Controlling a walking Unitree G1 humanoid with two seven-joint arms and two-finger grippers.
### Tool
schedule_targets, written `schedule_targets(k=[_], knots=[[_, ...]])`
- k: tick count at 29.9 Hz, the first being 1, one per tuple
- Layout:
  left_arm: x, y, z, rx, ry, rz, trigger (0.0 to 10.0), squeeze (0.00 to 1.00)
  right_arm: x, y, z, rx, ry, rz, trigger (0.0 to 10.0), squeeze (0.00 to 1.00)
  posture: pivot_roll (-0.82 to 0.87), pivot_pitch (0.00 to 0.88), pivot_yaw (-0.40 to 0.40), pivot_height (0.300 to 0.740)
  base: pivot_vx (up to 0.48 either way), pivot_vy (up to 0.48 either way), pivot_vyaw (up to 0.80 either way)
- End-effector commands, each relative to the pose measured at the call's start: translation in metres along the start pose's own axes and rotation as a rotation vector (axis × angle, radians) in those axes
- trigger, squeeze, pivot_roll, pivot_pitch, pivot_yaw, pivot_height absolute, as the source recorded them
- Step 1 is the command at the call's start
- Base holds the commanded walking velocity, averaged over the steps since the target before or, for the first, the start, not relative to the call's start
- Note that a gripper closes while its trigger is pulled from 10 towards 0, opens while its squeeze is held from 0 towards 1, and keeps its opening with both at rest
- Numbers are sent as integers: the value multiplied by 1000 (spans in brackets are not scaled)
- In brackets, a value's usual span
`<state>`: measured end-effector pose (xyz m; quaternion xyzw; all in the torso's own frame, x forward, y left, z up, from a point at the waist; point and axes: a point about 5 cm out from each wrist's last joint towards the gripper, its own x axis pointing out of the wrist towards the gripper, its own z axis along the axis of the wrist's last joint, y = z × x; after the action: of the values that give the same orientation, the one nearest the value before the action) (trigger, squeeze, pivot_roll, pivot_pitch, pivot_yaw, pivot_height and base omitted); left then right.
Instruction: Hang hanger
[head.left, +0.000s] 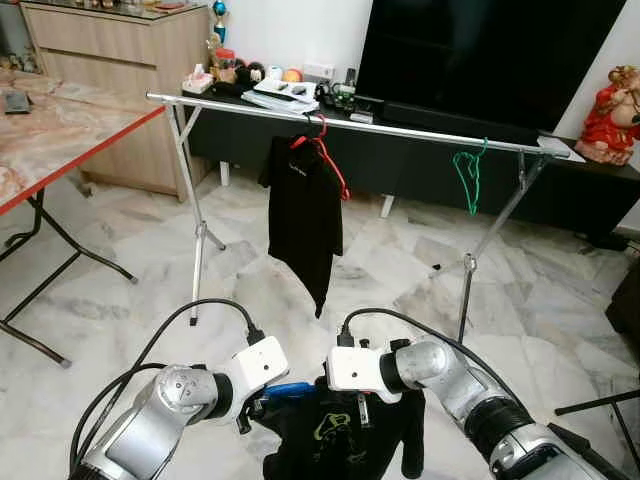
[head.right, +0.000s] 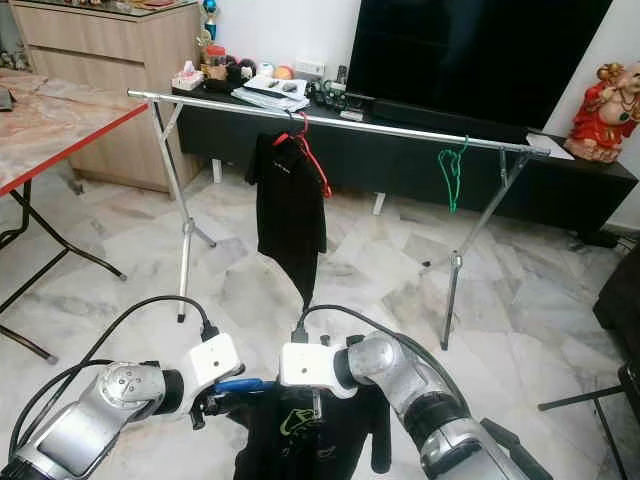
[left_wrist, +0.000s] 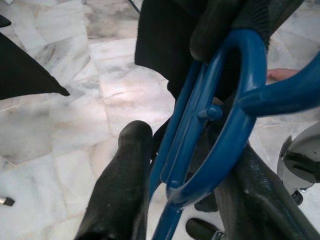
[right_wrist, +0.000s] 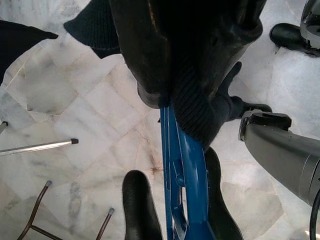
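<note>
A blue hanger (head.left: 290, 388) with a black shirt (head.left: 340, 440) draped on it hangs low in front of me, held between both arms. My left gripper (left_wrist: 185, 145) is open, with the hanger between its fingers. My right gripper (right_wrist: 175, 167) is shut on the blue hanger's neck (right_wrist: 182, 190), just below the shirt collar. Ahead stands a silver clothes rack; its rail (head.left: 400, 128) carries a red hanger (head.left: 330, 155) with another black shirt (head.left: 305, 215) and a bare green hanger (head.left: 467, 175).
A folding table (head.left: 60, 130) with a red edge and black legs stands to the left. Behind the rack are a low dark TV bench (head.left: 560, 190), a large TV (head.left: 480, 50) and a wooden cabinet (head.left: 110, 50). Marble floor lies between me and the rack.
</note>
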<state>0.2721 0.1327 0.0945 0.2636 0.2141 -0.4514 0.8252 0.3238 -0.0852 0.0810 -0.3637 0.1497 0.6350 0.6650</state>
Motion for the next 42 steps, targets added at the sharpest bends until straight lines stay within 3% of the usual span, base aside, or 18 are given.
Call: schedule_targets(k=[1, 15, 30, 32, 34, 35, 36, 37, 38, 39, 42], knots=[[5, -3, 0, 24, 10, -17, 0, 0, -10, -16, 15, -36, -62, -65, 10000, 0, 170, 0, -124, 740, 0, 0, 0], [1, 2, -7, 82, 70, 5, 0, 0, -12, -17, 13, -35, -56, -66, 10000, 0, 171, 0, -123, 740, 0, 0, 0], [3, 7, -3, 97, 45, 46, 0, 0, -13, -16, 13, -32, -54, -48, 10000, 0, 170, 0, -126, 740, 0, 0, 0], [3, 7, -3, 98, 43, 47, 0, 0, -13, -16, 13, -31, -61, -42, 10000, 231, 170, 0, -127, 740, 0, 0, 0], [3, 7, -2, 98, 41, 47, 0, 0, -13, -15, 13, -32, -63, -39, 10000, 227, 168, 0, -127, 740, 0, 0, 0], [4, 7, -2, 97, 38, 47, 0, 0, -14, -16, 13, -31, -63, -38, 10000, 361, 168, 0, -127, 740, 0, 0, 0], [4, 7, -2, 96, 37, 47, 0, 0, -14, -16, 13, -30, -63, -37, 10000, 361, 168, 0, -127, 740, 0, 0, 0], [4, 7, -2, 95, 36, 46, 0, 0, -14, -16, 13, -30, -63, -37, 10000, 573, 167, 0, -128, 740, 0, 0, 0], [4, 7, -2, 94, 35, 46, 0, 0, -15, -16, 13, -29, -63, -36, 10000, 651, 167, 0, -128, 740, 0, 0, 0], [4, 7, -2, 94, 34, 46, 0, 0, -15, -16, 13, -29, -65, -32, 10000, 1000, 167, 0, -129, 740, 0, 0, 0], [5, 7, -3, 93, 34, 48, 0, 0, -17, -16, 14, -33, -68, -14, 10000, 1000, 166, 0, -129, 740, 0, 0, 0]])
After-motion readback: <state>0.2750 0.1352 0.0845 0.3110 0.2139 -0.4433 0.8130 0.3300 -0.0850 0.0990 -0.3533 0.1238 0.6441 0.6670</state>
